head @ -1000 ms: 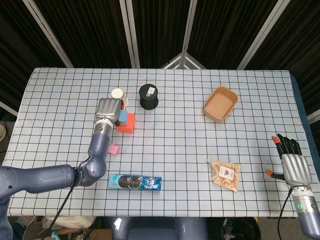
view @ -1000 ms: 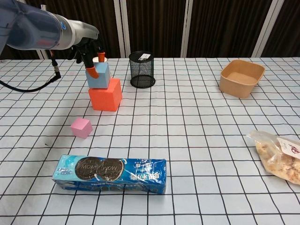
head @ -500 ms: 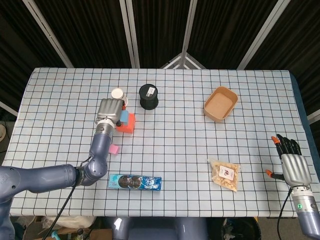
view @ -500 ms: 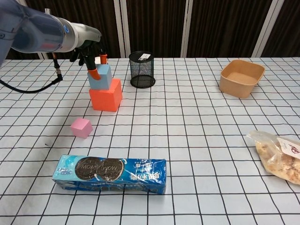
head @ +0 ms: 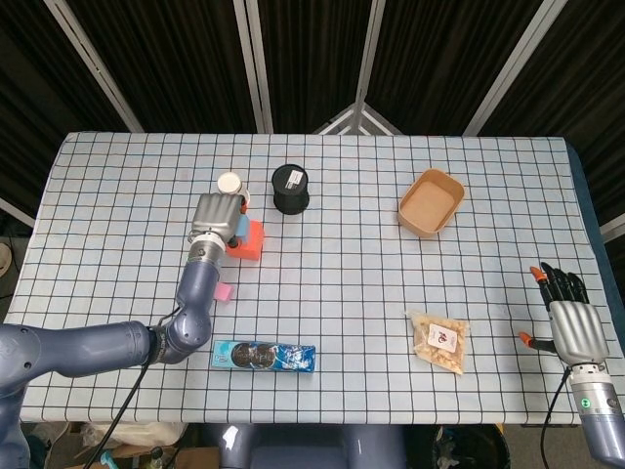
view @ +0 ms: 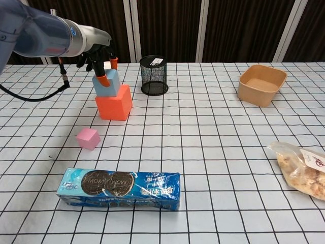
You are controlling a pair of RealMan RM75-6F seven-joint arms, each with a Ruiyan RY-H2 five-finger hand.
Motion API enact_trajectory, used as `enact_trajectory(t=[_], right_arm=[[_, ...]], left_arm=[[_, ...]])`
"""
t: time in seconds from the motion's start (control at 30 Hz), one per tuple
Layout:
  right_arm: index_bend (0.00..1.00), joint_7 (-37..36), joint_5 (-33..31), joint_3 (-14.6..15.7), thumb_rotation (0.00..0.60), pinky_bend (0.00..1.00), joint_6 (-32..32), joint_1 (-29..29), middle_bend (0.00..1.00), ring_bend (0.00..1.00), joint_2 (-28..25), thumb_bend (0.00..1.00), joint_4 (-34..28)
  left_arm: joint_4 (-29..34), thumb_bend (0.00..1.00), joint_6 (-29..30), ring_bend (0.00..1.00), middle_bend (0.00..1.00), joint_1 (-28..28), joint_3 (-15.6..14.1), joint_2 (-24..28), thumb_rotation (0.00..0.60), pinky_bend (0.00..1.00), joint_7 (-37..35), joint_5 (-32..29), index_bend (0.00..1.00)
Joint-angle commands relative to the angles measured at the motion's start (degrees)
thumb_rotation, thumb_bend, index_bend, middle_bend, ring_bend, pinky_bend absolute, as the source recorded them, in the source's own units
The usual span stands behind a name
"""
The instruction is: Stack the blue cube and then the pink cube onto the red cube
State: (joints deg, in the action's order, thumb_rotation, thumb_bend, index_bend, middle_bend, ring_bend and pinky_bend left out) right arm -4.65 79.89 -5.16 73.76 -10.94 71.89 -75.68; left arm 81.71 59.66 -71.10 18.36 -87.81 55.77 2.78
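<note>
The red cube stands on the checked table, left of centre. The blue cube sits on top of it, slightly tilted. My left hand reaches over the stack and pinches the blue cube between an orange-tipped thumb on its front-left face and a finger behind it. The pink cube lies alone on the table in front of the stack. My right hand rests far off at the table's right front edge, fingers spread, holding nothing; only the head view shows it.
A black mesh cup stands just right of the stack, and a small white round cup stands behind it. A cookie pack lies at the front. A brown bowl and a snack bag are on the right.
My left hand has shifted slightly with the blue cube, which has settled a little lower on the red cube. The right hand has not moved.
</note>
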Motion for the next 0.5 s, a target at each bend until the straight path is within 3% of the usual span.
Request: enact_trajectory(t=[0.03, 0.5], right_arm=[[0.00, 0.06, -0.07, 0.00, 0.600, 0.04, -0.07, 0.00, 0.04, 0.03, -0.06, 0.09, -0.10], [0.00, 0.34, -0.54, -0.11, 0.600, 0.04, -0.35, 0.01, 0.04, 0.03, -0.29, 0.10, -0.52]], left_arm=[[0.17, 0.27, -0.03, 0.69, 0.85, -0.03, -0.09, 0.13, 0.600, 0.73, 0.24, -0.10, 0.33], [3.29, 0.27, 1.97, 0.69, 0.85, -0.38, 0.48, 1.71, 0.600, 0.73, 0.68, 0.62, 0.30]])
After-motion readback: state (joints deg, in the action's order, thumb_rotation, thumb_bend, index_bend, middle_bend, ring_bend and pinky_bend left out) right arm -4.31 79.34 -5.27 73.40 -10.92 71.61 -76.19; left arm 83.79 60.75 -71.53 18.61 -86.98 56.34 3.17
